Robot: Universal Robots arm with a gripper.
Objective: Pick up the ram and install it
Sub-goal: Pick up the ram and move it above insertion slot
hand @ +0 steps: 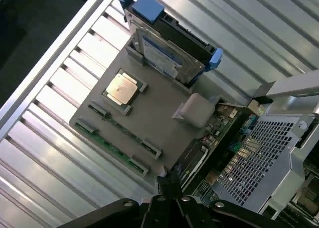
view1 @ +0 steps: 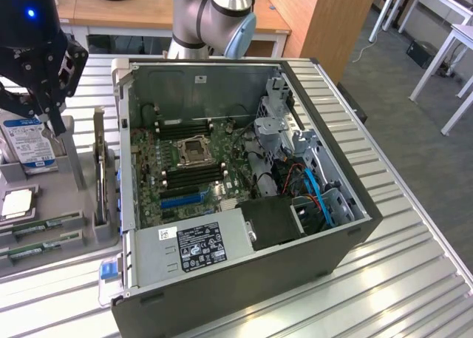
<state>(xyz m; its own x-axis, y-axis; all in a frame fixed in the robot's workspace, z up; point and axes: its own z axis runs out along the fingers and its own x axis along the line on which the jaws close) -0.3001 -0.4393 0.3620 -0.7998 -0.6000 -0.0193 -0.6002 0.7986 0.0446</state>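
Two ram sticks (view1: 44,226) lie on edge in slots at the front of the grey tray (view1: 74,205), to the exterior view's left of the open computer case (view1: 244,183). One ram stick (hand: 112,147) shows as a thin green strip in the wrist view. My black gripper (view1: 57,127) hangs above the tray's back part, near the hard drive, well above the ram. Its fingertips (hand: 167,185) are pressed together with nothing between them. Inside the case, the green motherboard (view1: 148,186) has long black memory slots (view1: 194,174) on both sides of the processor socket.
The tray also carries a hard drive (view1: 29,142) standing in a blue-tabbed bracket (hand: 149,8), a processor chip (hand: 122,88), a grey post (hand: 197,111) and an upright card (view1: 100,160). The case walls, drive cage (view1: 277,120) and cables (view1: 314,190) crowd the motherboard. The arm's base (view1: 214,12) stands behind the case.
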